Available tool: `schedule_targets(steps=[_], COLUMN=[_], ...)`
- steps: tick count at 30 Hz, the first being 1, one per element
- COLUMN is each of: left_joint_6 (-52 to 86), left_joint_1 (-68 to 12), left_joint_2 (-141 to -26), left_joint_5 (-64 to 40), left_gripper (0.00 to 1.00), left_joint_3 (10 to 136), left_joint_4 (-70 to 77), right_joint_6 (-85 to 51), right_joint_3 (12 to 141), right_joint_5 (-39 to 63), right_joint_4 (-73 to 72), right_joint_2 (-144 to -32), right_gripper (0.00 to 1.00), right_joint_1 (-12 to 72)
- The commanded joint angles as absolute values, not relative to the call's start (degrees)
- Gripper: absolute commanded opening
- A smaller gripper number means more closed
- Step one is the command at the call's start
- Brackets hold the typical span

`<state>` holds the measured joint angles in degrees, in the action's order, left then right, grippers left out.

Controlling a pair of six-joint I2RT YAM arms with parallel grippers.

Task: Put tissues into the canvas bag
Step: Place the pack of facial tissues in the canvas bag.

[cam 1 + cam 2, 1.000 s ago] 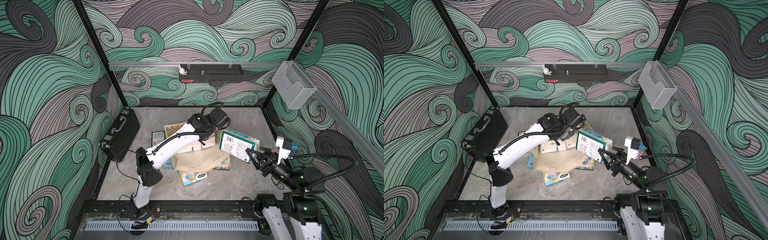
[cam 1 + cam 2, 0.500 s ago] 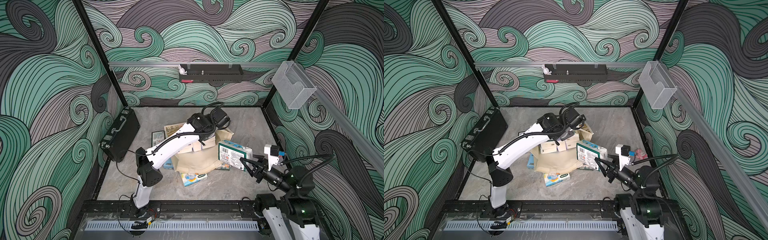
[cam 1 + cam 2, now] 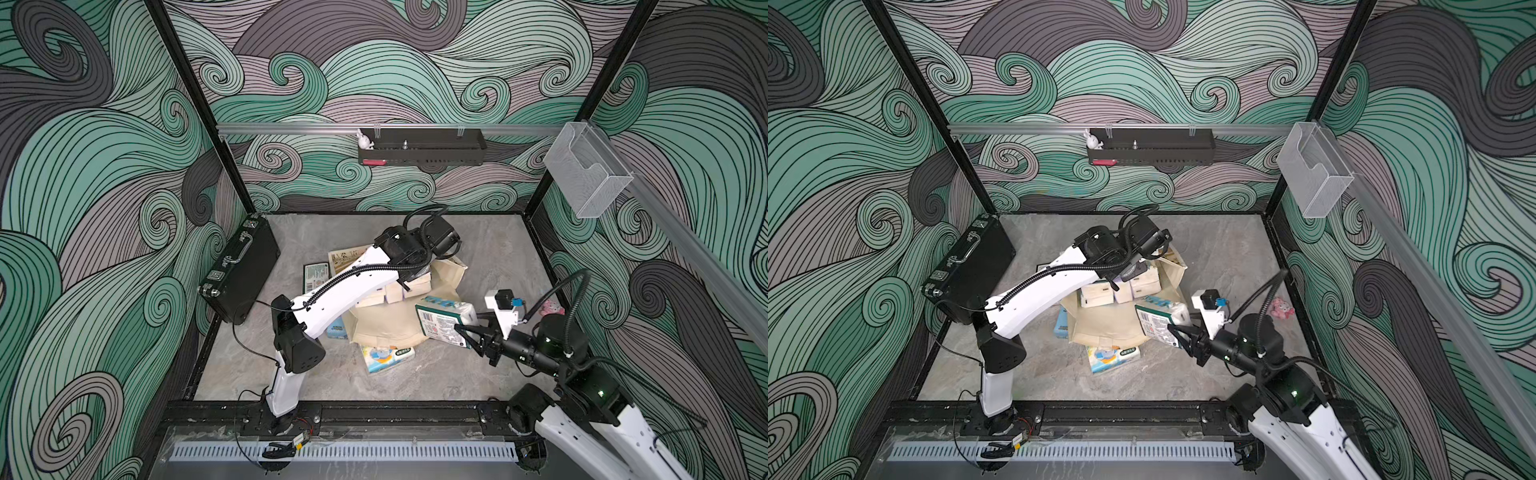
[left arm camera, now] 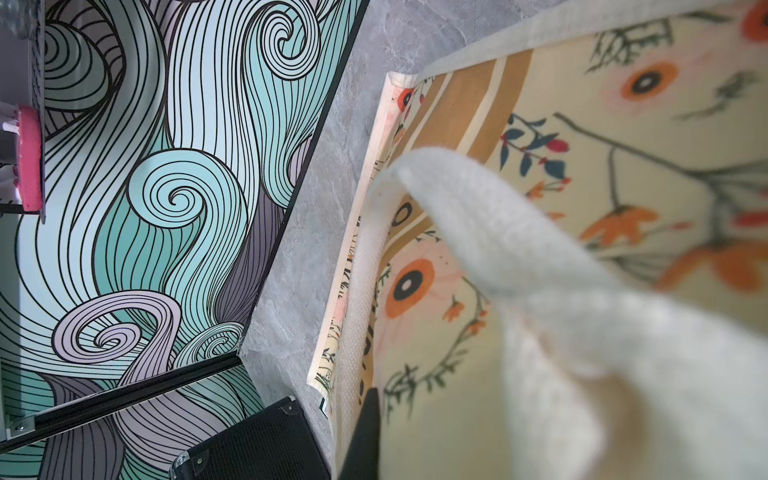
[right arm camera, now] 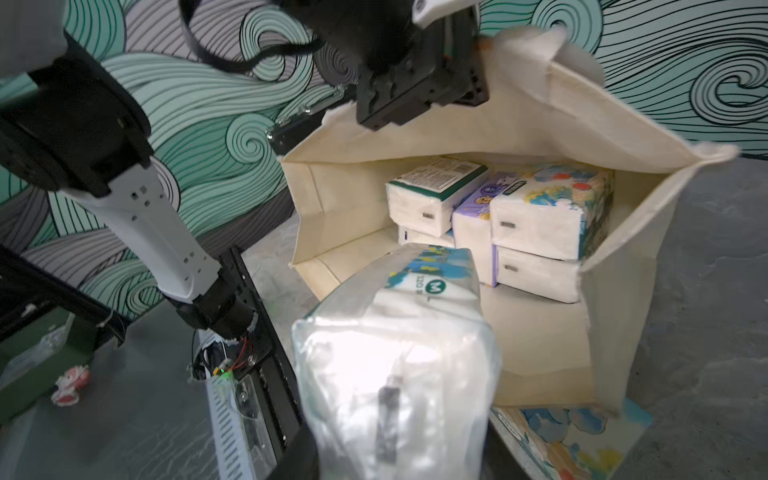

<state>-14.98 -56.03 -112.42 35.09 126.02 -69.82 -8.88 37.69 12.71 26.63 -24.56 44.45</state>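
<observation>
Taking the floor as a clock face, with our bases at 6 and the back wall at 12, we are starting nearest, at about 5 o'clock. There our right gripper (image 3: 471, 330) is reaching toward the centre, its jaws clamping one end of a green-and-white pack (image 3: 440, 321) of tissues with the barcode label facing our bases. The pack is hanging at the open mouth of the canvas bag (image 3: 386, 322), not yet inside. At the bag's 6 o'clock a cartoon pack (image 3: 386, 357) is lying on the grey floor, partly tucked under the bag's lower edge, and a light blue pack (image 3: 335, 328) is lying just beside the bag at its 8 o'clock. A pink toy (image 3: 550, 308) is sitting by the wall at 3 o'clock. The bag is lying on its side at the centre, mouth opening toward about 5 o'clock. In the right wrist view we are looking into it at a stack of packs (image 5: 536, 224), green-and-white, purple and cartoon-printed, resting against its far end. Our left gripper (image 5: 465, 70) is reaching over from 7 o'clock, closed tight on the mouth's upper rim beside the white handle (image 4: 519, 270) and holding it lifted. Farther out, a dark green pack (image 3: 316, 276) is lying at 10 o'clock, and a black briefcase (image 3: 245, 274) is leaning against the wall at 9 o'clock.
</observation>
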Motion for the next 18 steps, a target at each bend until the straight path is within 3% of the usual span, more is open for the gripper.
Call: schedule_targets(steps=[1, 5, 8, 13, 18], left_joint_6=[-14.8, -14.9, -15.0, -15.2, -15.5], left_joint_1=[-56.4, -56.3, -56.3, -56.1, -56.0], left_joint_2=[-110.8, -110.8, -110.7, -110.2, -109.8], left_joint_5=[35.9, 35.8, 35.8, 35.4, 34.8], left_gripper=[0.0, 0.0, 0.0, 0.0, 0.0], left_joint_3=[128.8, 128.7, 128.2, 127.2, 127.2], left_joint_4=[-70.4, -70.3, -70.0, -69.5, -69.1], right_joint_6=[-1.6, 9.9, 19.4, 23.5, 16.6], right_joint_3=[40.1, 39.6, 37.5, 34.8, 32.7], right_joint_5=[-18.1, -47.8, -61.2, -58.7, -44.9], right_joint_4=[24.1, 15.9, 2.1, -8.6, -2.0], right_joint_2=[-27.3, -35.8, -43.1, -43.0, -39.2], right_gripper=[0.38, 0.35, 0.34, 0.26, 0.26], right_joint_1=[60.8, 83.3, 91.7, 90.3, 78.5])
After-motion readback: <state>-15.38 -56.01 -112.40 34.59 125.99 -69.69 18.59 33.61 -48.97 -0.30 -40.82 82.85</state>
